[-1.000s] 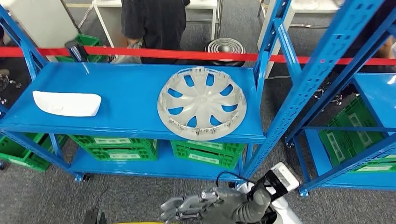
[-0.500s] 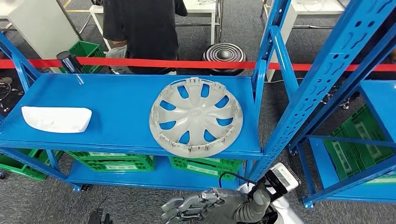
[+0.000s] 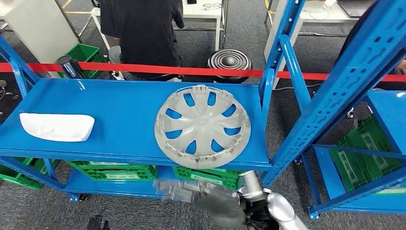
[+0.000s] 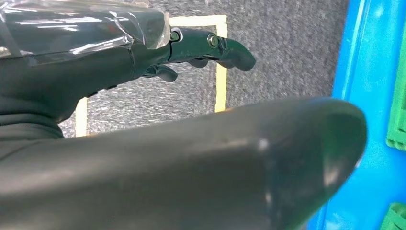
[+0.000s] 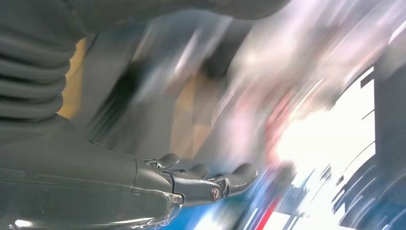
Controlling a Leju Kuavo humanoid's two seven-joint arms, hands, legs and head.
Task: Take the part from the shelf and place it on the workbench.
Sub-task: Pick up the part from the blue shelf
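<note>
One hubcap (image 3: 202, 126) flat on shelf (image 3: 119, 115), right hand (image 3: 191, 190) below, fingers spread, empty

- Right arm (image 3: 280, 213): silver, rounded, ending in a dark grey hand (image 3: 218, 208) that is blurred in the head view.
- Left hand (image 4: 143, 158): thick dark grey thumb, clear glossy film over the back.
- Fingers (image 4: 210, 48): black, with small metal screws.
- Right wrist cover (image 5: 28, 72): grey and ribbed.
</note>
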